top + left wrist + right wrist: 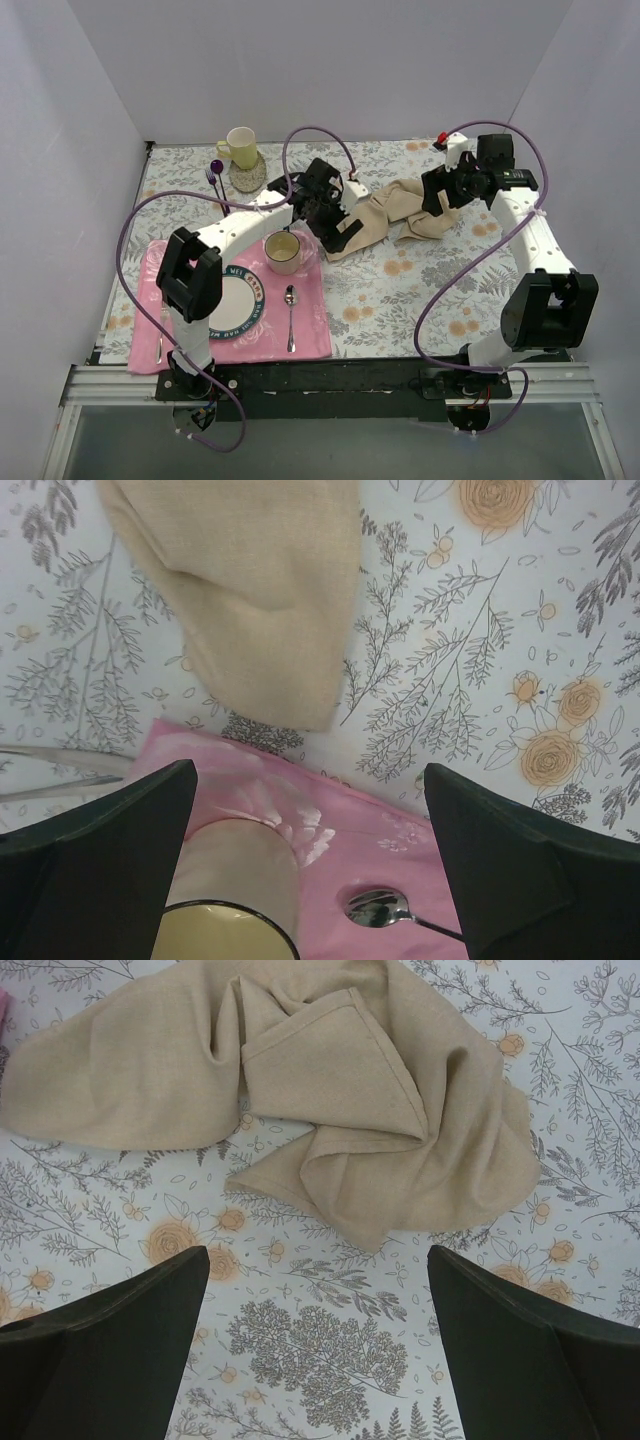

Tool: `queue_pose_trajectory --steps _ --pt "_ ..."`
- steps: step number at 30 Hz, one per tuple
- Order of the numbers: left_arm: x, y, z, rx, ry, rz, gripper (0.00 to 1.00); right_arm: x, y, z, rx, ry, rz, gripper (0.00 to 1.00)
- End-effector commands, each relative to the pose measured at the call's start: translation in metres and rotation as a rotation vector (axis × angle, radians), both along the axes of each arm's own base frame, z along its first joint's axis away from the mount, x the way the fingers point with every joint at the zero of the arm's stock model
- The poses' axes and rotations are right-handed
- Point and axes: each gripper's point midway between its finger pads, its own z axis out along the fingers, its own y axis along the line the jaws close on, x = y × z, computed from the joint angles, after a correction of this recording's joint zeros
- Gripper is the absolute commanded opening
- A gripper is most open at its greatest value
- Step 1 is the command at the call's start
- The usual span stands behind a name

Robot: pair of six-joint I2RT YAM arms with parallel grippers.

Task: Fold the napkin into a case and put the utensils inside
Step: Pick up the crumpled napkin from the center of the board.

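Note:
The beige napkin [392, 213] lies crumpled on the floral tablecloth, its folds loose [330, 1100], and one end [260, 600] reaches toward the pink placemat. My left gripper [338, 230] hovers open over the placemat corner [310, 770], just short of that end, with nothing between its fingers. Over the napkin's right side my right gripper [433, 207] also stands open and empty, with bare tablecloth between its fingers [318, 1250]. Of the utensils, a silver spoon [290, 316] [378, 908] lies on the placemat right of the plate. A thin silver utensil [160, 335] lies left of it.
The pink placemat [310, 335] carries a white plate [240, 300] and a cream cup [283, 252] [245, 880], which stands close under my left wrist. At the back left are a yellow mug [240, 147] on a coaster and a purple-handled fork [214, 176].

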Motion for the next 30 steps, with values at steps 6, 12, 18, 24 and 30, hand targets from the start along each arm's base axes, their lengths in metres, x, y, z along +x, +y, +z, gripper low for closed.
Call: queue_pose_trajectory --steps 6,12,18,24,30 --pt "-0.01 0.001 -0.048 0.058 -0.027 -0.026 0.9 0.027 0.002 -0.022 0.021 0.053 -0.005 0.99" --pt "-0.009 -0.013 -0.066 0.084 -0.064 -0.062 0.75 0.05 0.001 -0.047 0.02 0.106 -0.022 0.93" --pt "-0.023 -0.026 -0.085 0.119 -0.106 -0.116 0.62 0.062 -0.002 -0.072 0.007 0.142 -0.039 0.81" --pt "-0.027 -0.017 -0.108 0.149 -0.098 -0.099 0.48 0.065 -0.005 -0.098 -0.011 0.185 -0.039 0.78" --pt "-0.024 -0.016 -0.111 0.134 -0.05 -0.034 0.24 0.047 -0.01 -0.138 -0.045 0.266 -0.034 0.74"
